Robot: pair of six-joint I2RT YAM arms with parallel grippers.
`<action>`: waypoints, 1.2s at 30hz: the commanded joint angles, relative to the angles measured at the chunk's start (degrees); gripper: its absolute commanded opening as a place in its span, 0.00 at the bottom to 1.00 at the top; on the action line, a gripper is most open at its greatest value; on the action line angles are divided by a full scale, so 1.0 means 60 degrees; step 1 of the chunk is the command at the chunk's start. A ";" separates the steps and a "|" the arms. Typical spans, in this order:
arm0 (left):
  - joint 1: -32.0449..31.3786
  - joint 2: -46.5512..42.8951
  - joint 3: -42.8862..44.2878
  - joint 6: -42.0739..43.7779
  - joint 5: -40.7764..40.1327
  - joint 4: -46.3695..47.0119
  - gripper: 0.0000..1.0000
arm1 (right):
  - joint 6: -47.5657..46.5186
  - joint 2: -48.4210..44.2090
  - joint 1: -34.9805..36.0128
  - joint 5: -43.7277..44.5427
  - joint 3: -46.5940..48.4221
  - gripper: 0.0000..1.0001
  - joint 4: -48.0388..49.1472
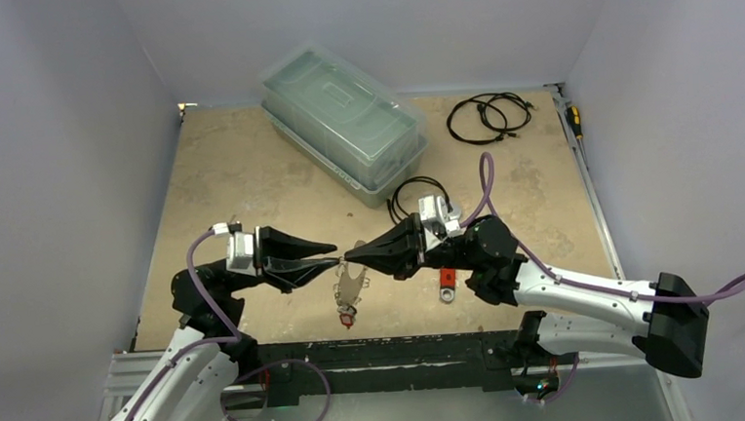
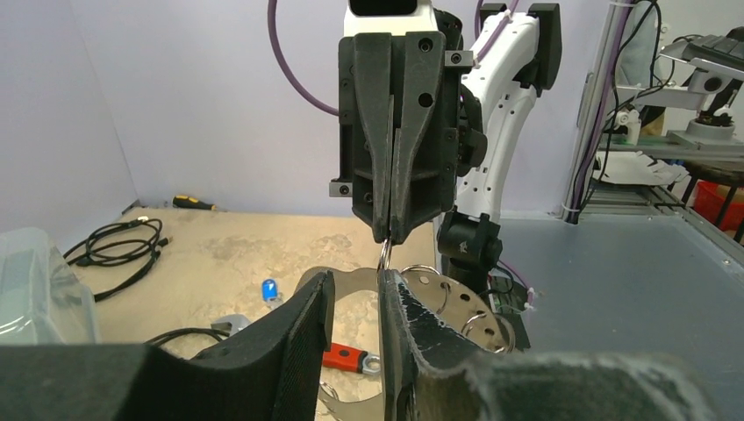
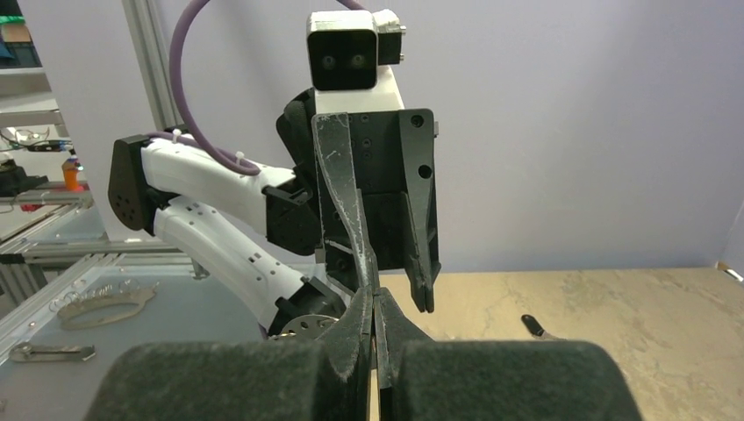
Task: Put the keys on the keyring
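Observation:
The keyring [image 1: 352,288], a flat silvery loop with holes and small split rings, hangs in the air between the two arms; in the left wrist view it [image 2: 456,303] curves behind my fingers. My right gripper [image 1: 349,258] [image 2: 389,237] [image 3: 374,298] is shut on a small ring at the keyring's top. My left gripper [image 1: 336,263] [image 2: 358,279] faces it tip to tip with a gap between its jaws, and one finger [image 2: 405,324] lies against the keyring. A red-tagged key [image 1: 346,319] dangles at the bottom. A blue key [image 2: 268,289] and a black key [image 3: 533,325] lie on the table.
A red-handled wrench [image 1: 445,284] [image 2: 346,358] lies just right of the keyring. A clear lidded box [image 1: 344,119] stands at the back. Black cables [image 1: 488,117] [image 1: 416,193] lie at the back right and mid-table. A screwdriver [image 1: 573,120] rests by the right edge.

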 commanded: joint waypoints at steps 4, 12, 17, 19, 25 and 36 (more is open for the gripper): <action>-0.0083 0.0090 0.0023 0.0355 -0.0007 -0.0118 0.25 | 0.0075 0.0060 0.0069 -0.0207 0.0698 0.00 0.0869; -0.0127 0.0057 0.0032 0.0325 0.0033 -0.0076 0.24 | 0.0105 0.0294 0.0102 -0.0238 0.0809 0.00 0.1020; -0.0142 0.0031 0.0037 0.0335 0.0062 -0.0075 0.24 | 0.0105 0.0483 0.0106 -0.0165 0.0794 0.00 0.1102; -0.0155 -0.0007 0.0016 0.0331 0.0073 -0.0075 0.25 | 0.0097 0.0551 0.0106 -0.0103 0.0803 0.00 0.1109; -0.0156 -0.0393 0.0955 0.2927 -0.1545 -0.3968 0.26 | -0.0608 0.0462 0.0106 0.1576 0.0988 0.00 -0.0727; -0.0120 -0.0627 0.2115 0.5193 -0.6618 -0.7267 0.47 | -0.1366 0.1177 0.0119 0.2987 0.1828 0.51 -0.6247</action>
